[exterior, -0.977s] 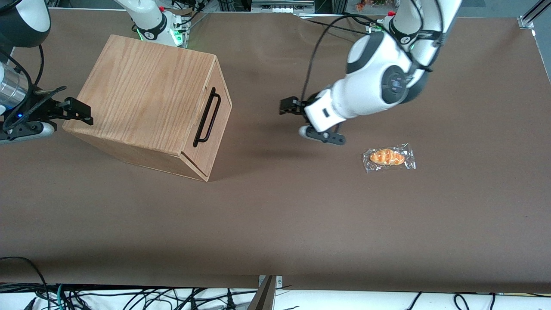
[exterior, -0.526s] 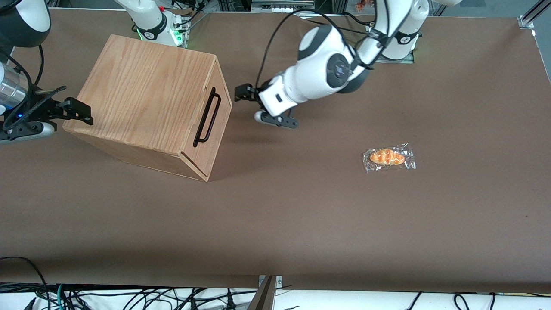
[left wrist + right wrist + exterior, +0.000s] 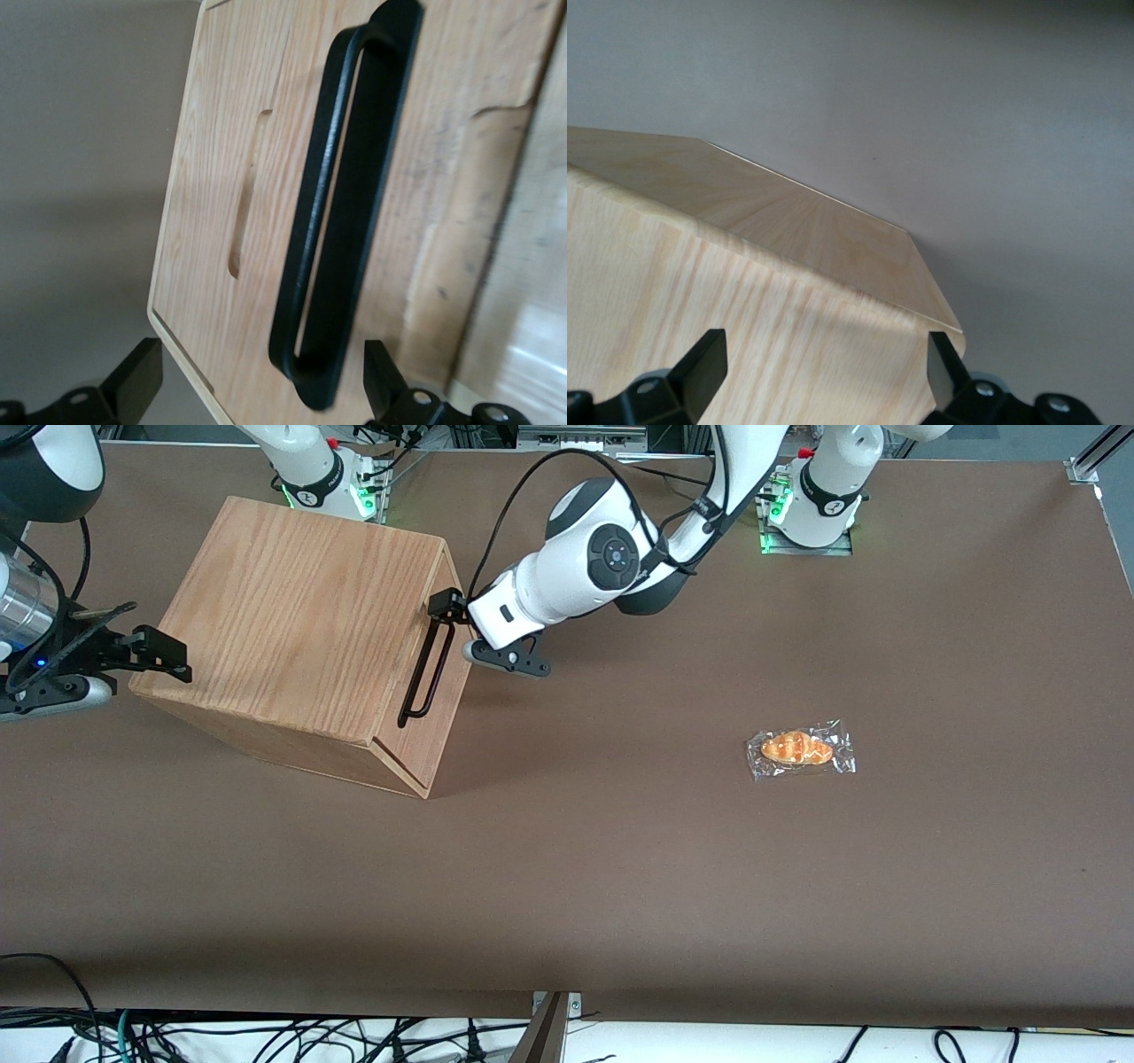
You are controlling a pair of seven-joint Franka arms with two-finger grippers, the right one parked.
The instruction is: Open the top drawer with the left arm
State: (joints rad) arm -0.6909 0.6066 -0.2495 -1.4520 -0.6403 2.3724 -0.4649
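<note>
Swung across from mid-table, left arm point(image 3: 585, 571) holds its open pincer point(image 3: 446, 608) at top drawer's point(image 3: 447, 682) handle point(image 3: 425, 666).

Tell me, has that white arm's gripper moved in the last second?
Yes. The gripper travelled from near the wrapped bread to the wooden box's handle.

One wooden box point(image 3: 292, 620) stands on the one brown surface point(image 3: 620, 868), in the upper part of the frame toward the parked arm's end. It shows one top drawer point(image 3: 456, 664), carrying one black bar handle point(image 3: 423, 669). One narrow slot point(image 3: 248, 199) is cut in the panel beside that handle. One wrapped bread roll point(image 3: 799, 748) lies at mid-height toward the working arm's end. One left arm point(image 3: 585, 571) bears one claw point(image 3: 447, 608), at the handle's upper end, with two fingers point(image 3: 133, 390) spread apart.
</note>
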